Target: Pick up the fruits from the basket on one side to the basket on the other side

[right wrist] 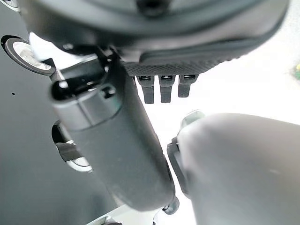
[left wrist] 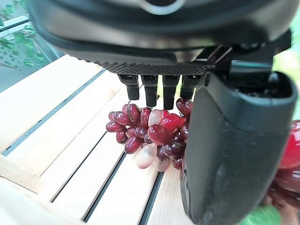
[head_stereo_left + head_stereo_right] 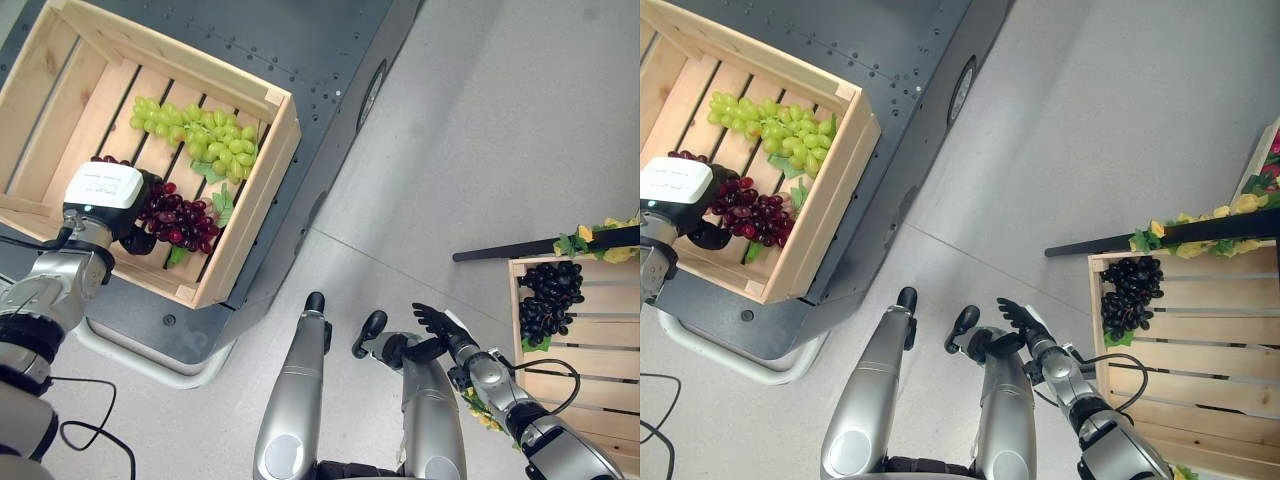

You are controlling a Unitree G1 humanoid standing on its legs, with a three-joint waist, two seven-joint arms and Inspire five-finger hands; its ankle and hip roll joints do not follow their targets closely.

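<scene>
A bunch of red grapes [image 3: 182, 221] lies in the near part of the wooden crate [image 3: 255, 210] on my left, with green grapes [image 3: 200, 135] further back in it. My left hand [image 3: 132, 230] sits at the red bunch's left end. In the left wrist view its fingers [image 2: 151, 91] reach straight over the red grapes [image 2: 150, 136], the thumb [image 2: 234, 150] beside them, not closed on the fruit. A second crate [image 3: 600, 370] at the right holds black grapes [image 3: 550, 298]. My right hand [image 3: 440, 325] hangs open low over the floor, left of that crate.
The left crate stands on a dark grey platform [image 3: 330, 50] with a rounded white base edge [image 3: 150, 355]. A black bar [image 3: 520, 250] with yellow flowers and leaves [image 3: 590, 240] runs along the right crate's far side. Grey floor lies between the crates.
</scene>
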